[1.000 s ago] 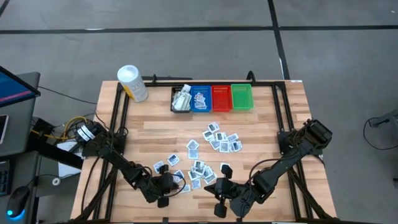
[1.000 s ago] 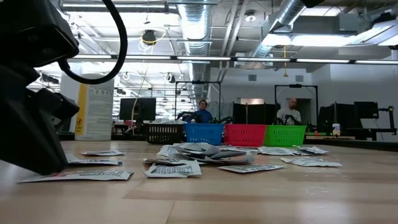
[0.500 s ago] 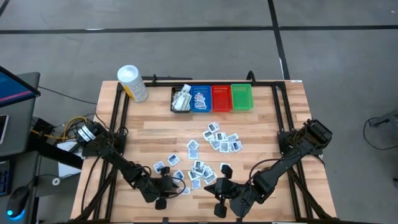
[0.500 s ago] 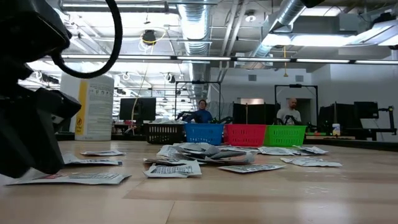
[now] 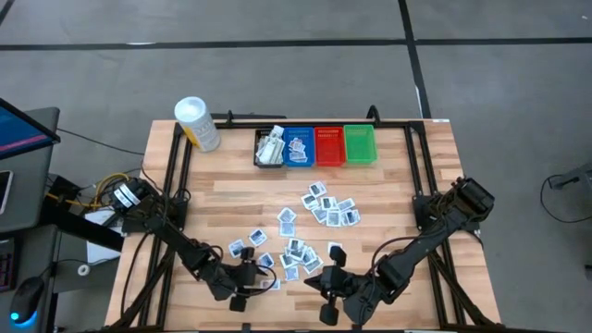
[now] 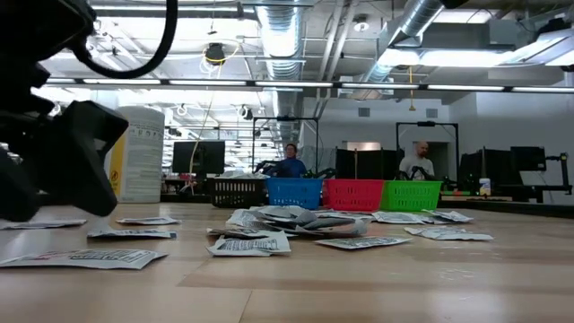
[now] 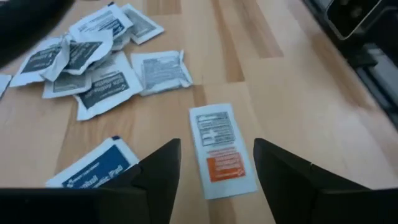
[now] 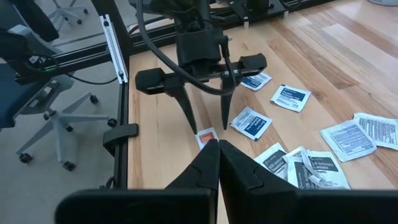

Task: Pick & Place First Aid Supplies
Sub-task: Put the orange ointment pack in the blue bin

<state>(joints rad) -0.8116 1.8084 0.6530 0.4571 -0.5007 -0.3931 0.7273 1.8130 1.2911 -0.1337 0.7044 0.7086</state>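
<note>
1. Between the spread fingers of the left gripper point(image 7: 214, 165) lies one flat white packet with an orange block point(image 7: 219, 151), flat on the wooden table point(image 7: 298, 93); the jaws stand wide apart on either side of it and neither finger visibly clamps it.
2. Just to one side of those fingers lies a blue-and-white packet point(image 7: 93, 168), partly hidden by the finger point(image 7: 160, 171) next to it.
3. Farther ahead of the left jaws sits a loose heap of white packets with dark print point(image 7: 93, 59), several overlapping, with one grey-printed packet point(image 7: 163, 71) at the heap's edge nearest the orange-marked one.
4. Seen from above, the left gripper point(image 5: 242, 282) is at the near-left part of the table, at the edge of the scattered first aid supplies point(image 5: 310, 231), which spread across the middle of the boards.
5. Right gripper point(image 8: 217, 148): its jaws are pressed together with nothing between them, tips pointing toward the left gripper, whose two fingers show straddling the orange-marked packet.
6. Beyond the packets, at the far edge, stand a black bin point(image 5: 269, 147), blue bin point(image 5: 298, 146), red bin point(image 5: 328, 145) and green bin point(image 5: 359, 143) in a row, the black one holding several packets.
7. A white tub point(image 5: 197, 123) stands off to the row's left.
8. Two people point(image 6: 291, 160) show far behind the table in the low view.
</note>
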